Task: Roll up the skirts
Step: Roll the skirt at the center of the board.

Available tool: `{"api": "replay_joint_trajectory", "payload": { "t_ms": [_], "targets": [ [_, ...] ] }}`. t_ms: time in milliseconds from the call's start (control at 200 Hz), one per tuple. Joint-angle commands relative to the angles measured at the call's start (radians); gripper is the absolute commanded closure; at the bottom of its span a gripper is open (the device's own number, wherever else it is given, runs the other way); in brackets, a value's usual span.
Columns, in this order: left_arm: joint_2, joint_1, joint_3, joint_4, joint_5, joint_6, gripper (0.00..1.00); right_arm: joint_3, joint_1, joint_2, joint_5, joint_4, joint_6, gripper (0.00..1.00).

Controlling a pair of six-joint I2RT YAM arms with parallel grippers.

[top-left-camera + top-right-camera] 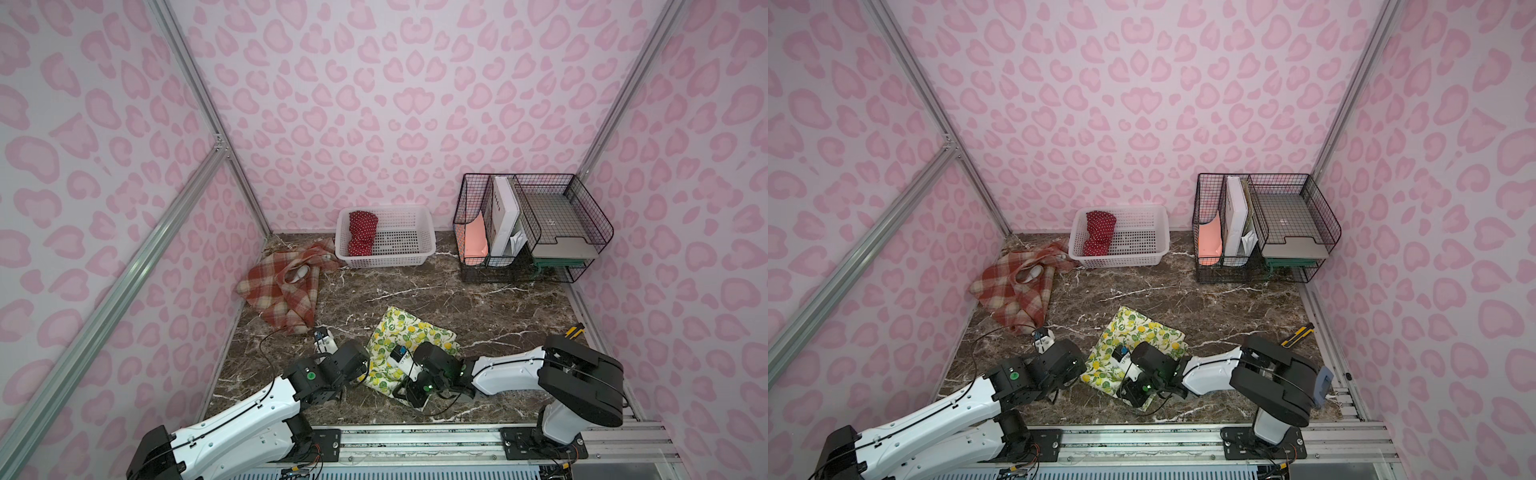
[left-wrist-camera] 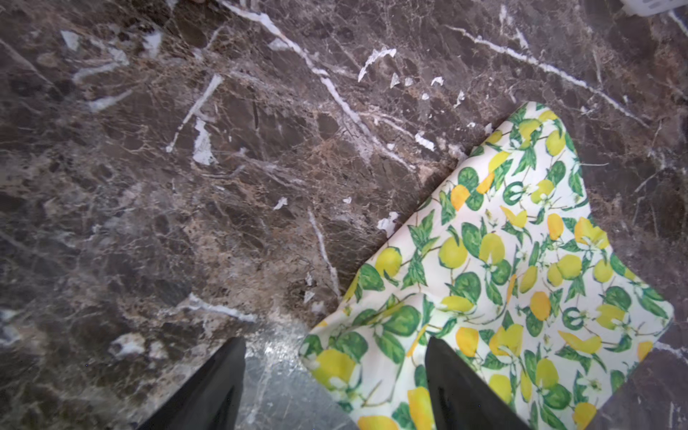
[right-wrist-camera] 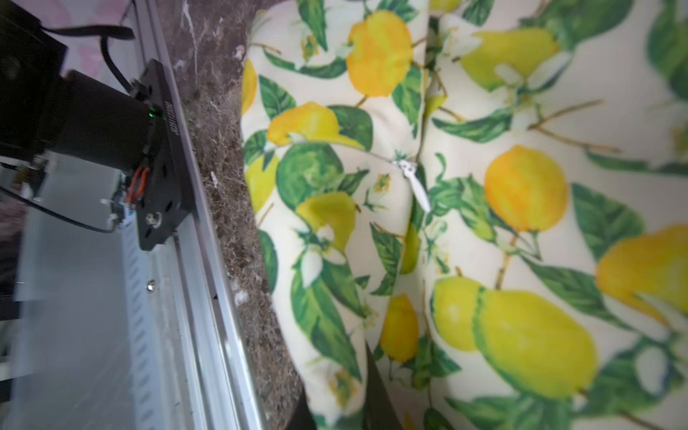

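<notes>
White-yellow lemon-print cloth skirt (image 1: 409,332) lies nr front edge of dark marble worktop (image 1: 457,299), mid. L pincer (image 2: 335,344) spread wide, holds nothing, straddles skirt edge. R pincer (image 3: 339,404) apparently clamped on a fold.

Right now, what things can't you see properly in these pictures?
Right gripper: right wrist view, mostly buried in lemon-print skirt folds.
Yellow-black tool: a top view, too small to name, end behind right arm.
Polka-dot skirt in white basket: both top views, too small to tell if rolled.
</notes>
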Motion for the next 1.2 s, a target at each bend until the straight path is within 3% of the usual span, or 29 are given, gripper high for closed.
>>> {"api": "replay_joint_trajectory", "payload": {
  "t_ms": [0, 260, 445, 665, 930, 1195],
  "targets": [
    [0.001, -0.004, -0.007, -0.037, 0.017, -0.014, 0.21, -0.039, -0.057, 0.025, -0.258, 0.119, 0.158, 1.0],
    [-0.049, -0.026, -0.01, 0.001, 0.024, -0.023, 0.22, -0.04, -0.151, 0.118, -0.387, 0.221, 0.281, 1.0],
    [-0.067, -0.115, -0.031, 0.01, -0.021, -0.13, 0.22, -0.047, -0.194, 0.151, -0.38, 0.233, 0.307, 1.0],
    [-0.035, -0.265, 0.005, -0.058, -0.152, -0.267, 0.34, -0.053, -0.215, 0.168, -0.379, 0.24, 0.308, 1.0],
    [0.068, -0.293, -0.01, 0.057, -0.127, -0.286, 0.39, -0.066, -0.212, 0.171, -0.371, 0.247, 0.307, 1.0],
    [0.169, -0.313, -0.003, 0.14, -0.154, -0.292, 0.28, -0.07, -0.204, 0.167, -0.363, 0.243, 0.298, 1.0]
  ]
}}
